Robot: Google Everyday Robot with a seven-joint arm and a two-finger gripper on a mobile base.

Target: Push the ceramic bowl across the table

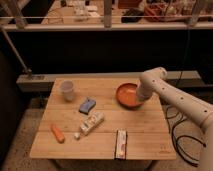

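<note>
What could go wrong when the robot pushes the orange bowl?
The gripper sits at the right rim of the ceramic bowl. The bowl is round and glossy, so it might slide off to one side instead of going straight. A push across the table would send it toward the blue object and the small cup, and it could knock them. The bowl also lies near the table's far edge, so a crooked push might drop it off.
</note>
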